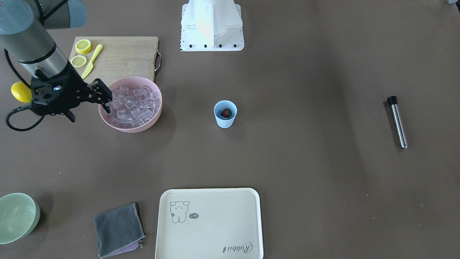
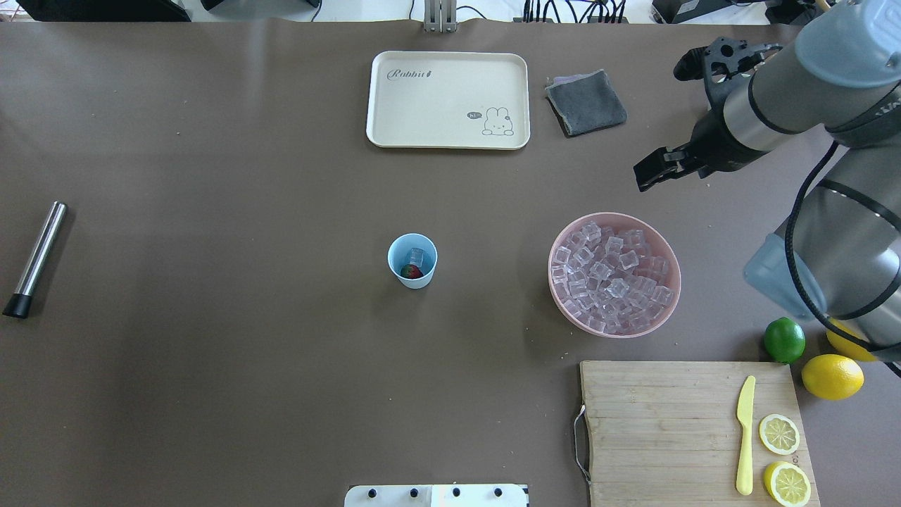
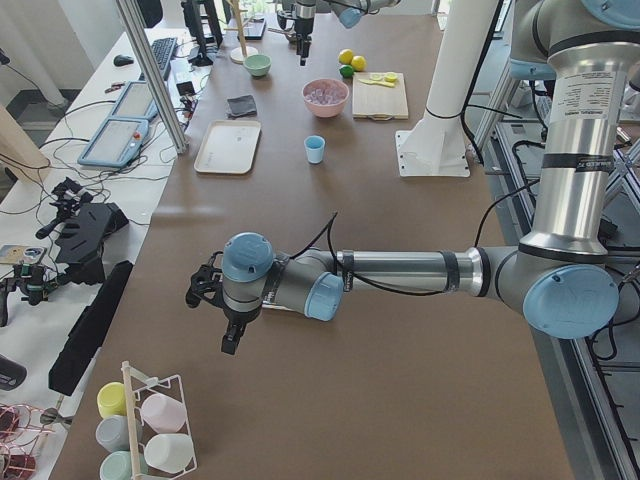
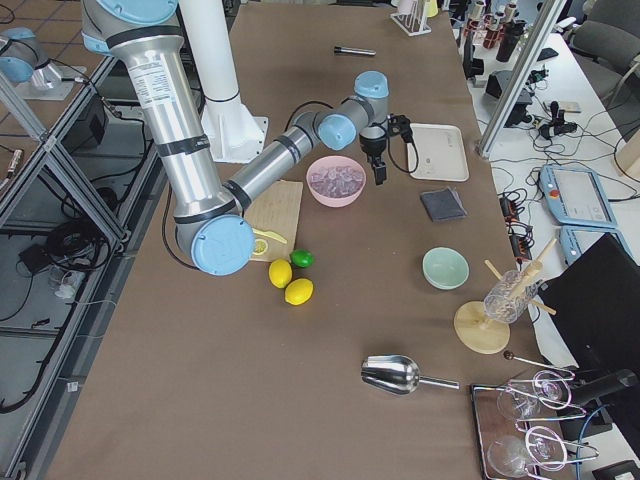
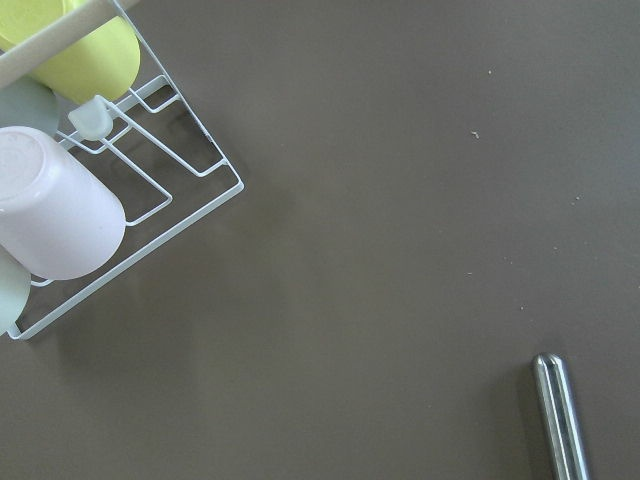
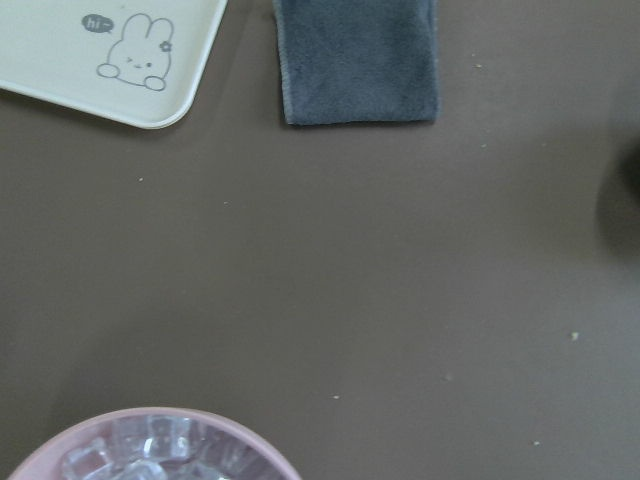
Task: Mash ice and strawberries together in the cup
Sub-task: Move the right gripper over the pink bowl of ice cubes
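The pale blue cup (image 1: 225,120) (image 2: 412,278) stands mid-table. A red strawberry (image 1: 225,113) (image 2: 410,272) and one clear ice cube (image 2: 417,255) lie inside it. Many more ice cubes (image 1: 133,106) (image 2: 612,274) fill the pink bowl (image 1: 129,128) (image 2: 556,296). My right gripper (image 1: 106,105) (image 2: 644,176) hovers by the bowl's far rim, looks shut and holds nothing I can see. My left gripper (image 3: 232,340) shows only in the exterior left view, above the table's left end near a steel muddler (image 2: 35,257) (image 5: 560,420). I cannot tell whether it is open or shut.
A cream tray (image 2: 380,105) and a grey cloth (image 2: 586,102) lie at the far side. A cutting board (image 2: 654,422) holds lemon slices and a yellow knife (image 2: 745,436). A lime (image 2: 784,339) and lemons sit beside it. A wire cup rack (image 5: 110,170) stands at the left end.
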{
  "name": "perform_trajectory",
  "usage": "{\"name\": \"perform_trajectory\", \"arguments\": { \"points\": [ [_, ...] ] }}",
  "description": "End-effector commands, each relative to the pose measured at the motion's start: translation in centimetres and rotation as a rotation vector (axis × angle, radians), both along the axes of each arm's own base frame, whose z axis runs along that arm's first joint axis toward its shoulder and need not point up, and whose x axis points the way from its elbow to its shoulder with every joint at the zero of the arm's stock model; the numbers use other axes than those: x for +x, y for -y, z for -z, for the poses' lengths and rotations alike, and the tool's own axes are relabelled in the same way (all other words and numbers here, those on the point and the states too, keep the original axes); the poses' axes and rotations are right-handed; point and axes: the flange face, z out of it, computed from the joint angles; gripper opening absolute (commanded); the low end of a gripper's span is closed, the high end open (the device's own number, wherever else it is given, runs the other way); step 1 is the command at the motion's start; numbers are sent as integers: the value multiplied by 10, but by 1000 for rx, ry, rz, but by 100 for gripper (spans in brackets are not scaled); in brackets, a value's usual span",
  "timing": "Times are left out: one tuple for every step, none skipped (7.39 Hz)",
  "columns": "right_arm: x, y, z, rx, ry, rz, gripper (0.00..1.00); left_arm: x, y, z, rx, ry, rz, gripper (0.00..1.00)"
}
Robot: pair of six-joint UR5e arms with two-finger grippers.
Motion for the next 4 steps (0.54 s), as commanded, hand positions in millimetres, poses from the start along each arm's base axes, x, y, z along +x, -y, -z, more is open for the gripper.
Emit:
{"name": "perform_trajectory", "arguments": {
  "points": [
    [-54,-48,23,-52,7,-71,99,0,0,1,2,1,1,98],
    [-63,-59,18,-154,-2,-127,99,0,-1,-1,-1,1,1,98],
    [-72,-68,15,-282,-35,-205,99,-1,0,2,4,1,2,98],
    [-84,-78,14,-326,-49,-227,99,-3,-1,2,6,2,3,98]
  ]
}}
